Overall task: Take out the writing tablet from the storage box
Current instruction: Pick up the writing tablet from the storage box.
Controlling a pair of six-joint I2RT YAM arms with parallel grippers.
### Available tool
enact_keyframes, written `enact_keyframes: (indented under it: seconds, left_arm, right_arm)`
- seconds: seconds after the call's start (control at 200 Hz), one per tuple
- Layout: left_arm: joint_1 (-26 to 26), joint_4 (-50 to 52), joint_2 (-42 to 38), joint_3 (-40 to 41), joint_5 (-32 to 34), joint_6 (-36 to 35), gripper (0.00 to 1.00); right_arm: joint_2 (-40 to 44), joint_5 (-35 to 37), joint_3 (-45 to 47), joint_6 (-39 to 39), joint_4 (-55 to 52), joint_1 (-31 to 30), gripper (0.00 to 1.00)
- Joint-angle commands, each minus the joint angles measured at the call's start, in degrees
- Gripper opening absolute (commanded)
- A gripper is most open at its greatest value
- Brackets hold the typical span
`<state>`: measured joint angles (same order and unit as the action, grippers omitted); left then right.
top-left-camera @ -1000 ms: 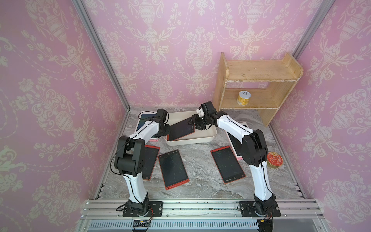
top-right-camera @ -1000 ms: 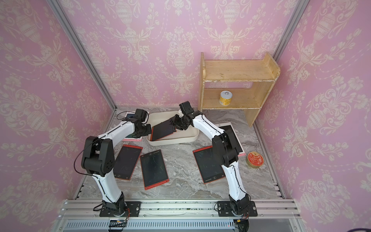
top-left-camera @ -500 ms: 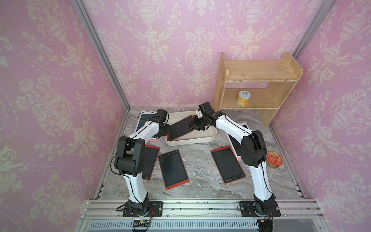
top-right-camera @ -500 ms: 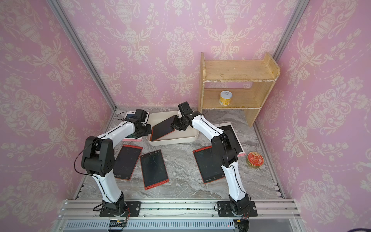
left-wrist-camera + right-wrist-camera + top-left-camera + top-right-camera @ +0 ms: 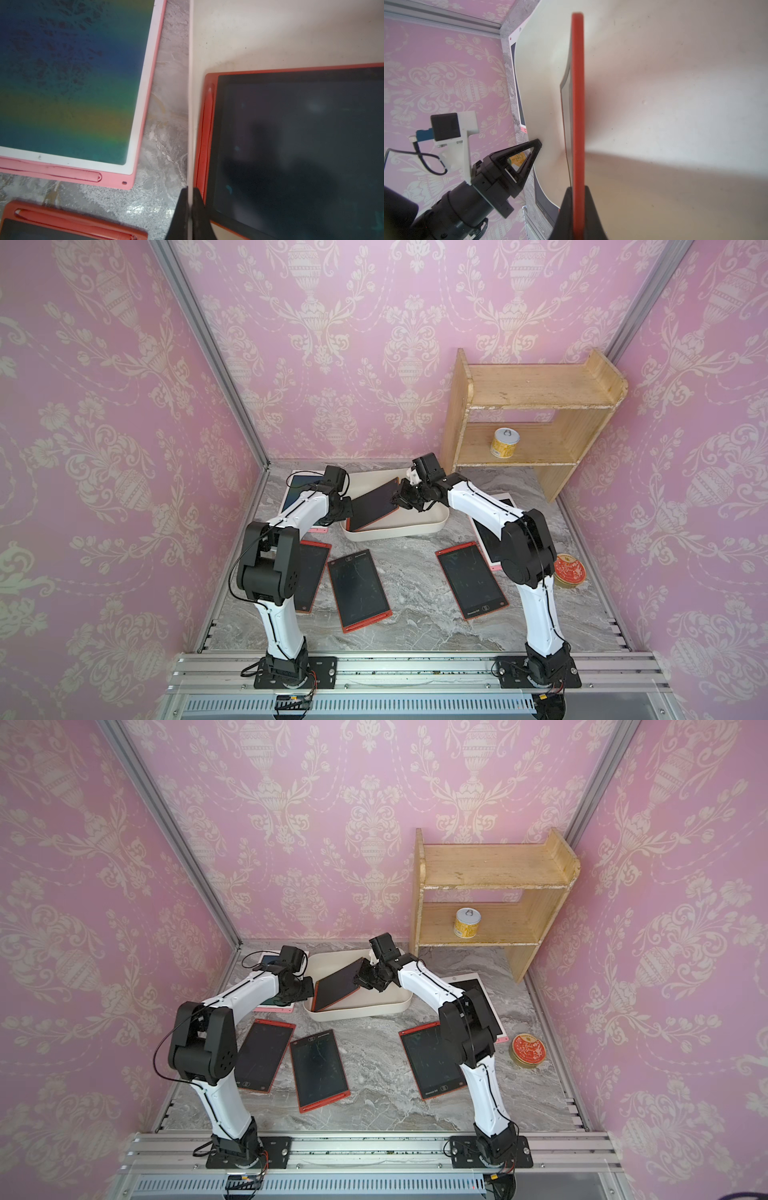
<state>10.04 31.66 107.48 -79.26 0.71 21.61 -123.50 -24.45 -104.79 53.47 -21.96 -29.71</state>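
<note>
Removal looks roughly half done: near the centre of both top views the red-framed tablet point(image 5: 374, 506) leans tilted in the box point(image 5: 399, 533), with its lower end resting inside by the left wall and its upper end raised. The right gripper point(image 5: 578, 190) is clamped shut on that raised edge. The left gripper point(image 5: 190, 192) is pinched shut on the box's wall, apparently steadying it. Lifting the tablet clear and setting it on the table point(image 5: 415, 614) remain.

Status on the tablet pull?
Left tool shut on storage box wall. Right tool shut on writing tablet edge; tilted, low end in box. No obstruction seen.
</note>
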Motion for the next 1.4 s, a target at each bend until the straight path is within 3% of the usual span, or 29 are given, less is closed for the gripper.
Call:
enact_keyframes:
  seconds: [0.0, 0.43, 0.505, 0.615, 0.911, 1.261, 1.391]
  left_arm:
    - [0.5, -0.3, -1.8, 0.7, -0.3, 1.3, 0.06]
    - [0.5, 0.1, -3.1, 0.7, 0.3, 1.2, 0.25]
    - [0.4, 0.1, -3.7, 0.5, 0.1, 1.3, 0.38]
    - [0.3, 0.9, -4.5, -0.4, -0.7, 1.1, 0.42]
    - [0.2, 3.6, -11.1, -1.2, 0.6, 0.3, 0.99]
    - [0.2, 6.3, -18.8, -0.7, 1.0, 1.0, 0.99]
    - [0.2, 7.1, -21.1, 0.2, 0.7, 1.7, 0.99]
  right_arm:
    - [3.6, 3.3, 2.7, 2.8, 1.0, -0.4, 0.00]
    - [10.2, 6.7, 7.9, 5.5, 4.4, -0.8, 0.00]
    - [11.7, 7.5, 8.8, 5.9, 4.9, -0.8, 0.00]
    - [14.1, 8.6, 10.2, 6.6, 6.1, -0.8, 0.00]
    - [24.0, 12.3, 17.9, 9.9, 10.2, -1.0, 0.00]
    - [39.7, 20.0, 32.6, 16.2, 13.4, -2.6, 0.00]
    - [47.3, 26.3, 40.4, 20.4, 12.9, -4.9, 0.00]
